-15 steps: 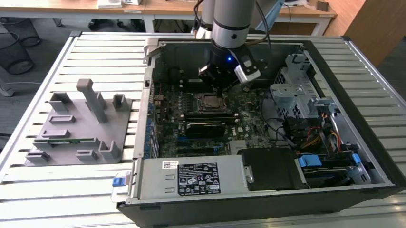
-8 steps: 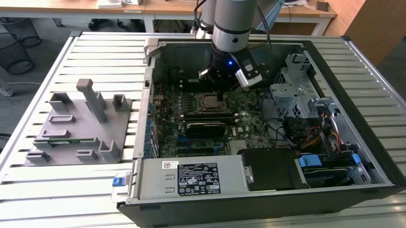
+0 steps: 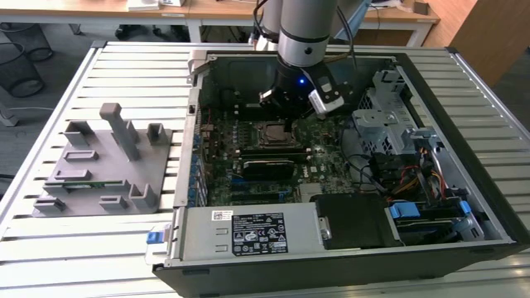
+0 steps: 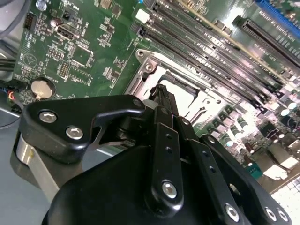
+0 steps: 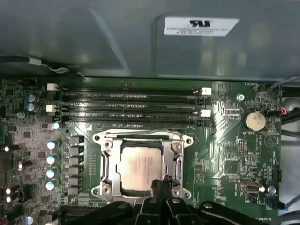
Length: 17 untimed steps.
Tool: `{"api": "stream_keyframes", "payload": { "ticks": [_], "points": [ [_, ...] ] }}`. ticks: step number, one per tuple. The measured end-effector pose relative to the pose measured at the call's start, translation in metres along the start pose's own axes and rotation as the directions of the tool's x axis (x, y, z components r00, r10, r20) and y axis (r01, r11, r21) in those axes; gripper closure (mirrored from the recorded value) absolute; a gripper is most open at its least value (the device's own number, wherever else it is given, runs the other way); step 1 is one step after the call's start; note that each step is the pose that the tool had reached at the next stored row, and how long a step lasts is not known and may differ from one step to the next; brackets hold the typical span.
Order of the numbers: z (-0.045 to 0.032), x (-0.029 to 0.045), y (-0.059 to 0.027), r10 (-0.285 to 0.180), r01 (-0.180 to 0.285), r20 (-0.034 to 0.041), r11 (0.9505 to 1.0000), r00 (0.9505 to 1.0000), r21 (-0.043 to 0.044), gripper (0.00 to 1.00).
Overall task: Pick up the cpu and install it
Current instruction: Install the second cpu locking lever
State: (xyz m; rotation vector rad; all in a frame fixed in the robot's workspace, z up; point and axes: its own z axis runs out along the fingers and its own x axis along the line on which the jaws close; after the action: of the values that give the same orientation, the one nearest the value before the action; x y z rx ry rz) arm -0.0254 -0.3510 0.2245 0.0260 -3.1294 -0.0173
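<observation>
hand [image 5: 161, 185] covering cpu [image 5: 140, 168] corner

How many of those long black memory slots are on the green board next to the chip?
4, lying side by side in a row between the cpu socket and the case wall. All appear empty.

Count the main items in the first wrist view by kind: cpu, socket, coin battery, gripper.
cpu: 1
socket: 1
coin battery: 1
gripper: 1
Total: 4
</observation>
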Motion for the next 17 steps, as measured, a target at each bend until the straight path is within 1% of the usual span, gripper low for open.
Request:
{"api": "stream_keyframes", "payload": {
  "ticks": [6, 12, 15, 17],
  "points": [
    [-0.0002, 0.0005, -0.0144, 0.000, 0.000, 0.0000, 1.0000, 1.0000, 0.0000, 0.89],
    [-0.0002, 0.0012, -0.0230, 0.000, 0.000, 0.0000, 1.0000, 1.0000, -0.0001, 0.89],
    [-0.0002, 0.0041, -0.0263, 0.000, 0.000, 0.0000, 1.0000, 1.0000, 0.0001, 0.89],
    [-0.0002, 0.0080, -0.0281, 0.000, 0.000, -0.0001, 1.0000, 1.0000, 0.0002, 0.89]
  ]
}}
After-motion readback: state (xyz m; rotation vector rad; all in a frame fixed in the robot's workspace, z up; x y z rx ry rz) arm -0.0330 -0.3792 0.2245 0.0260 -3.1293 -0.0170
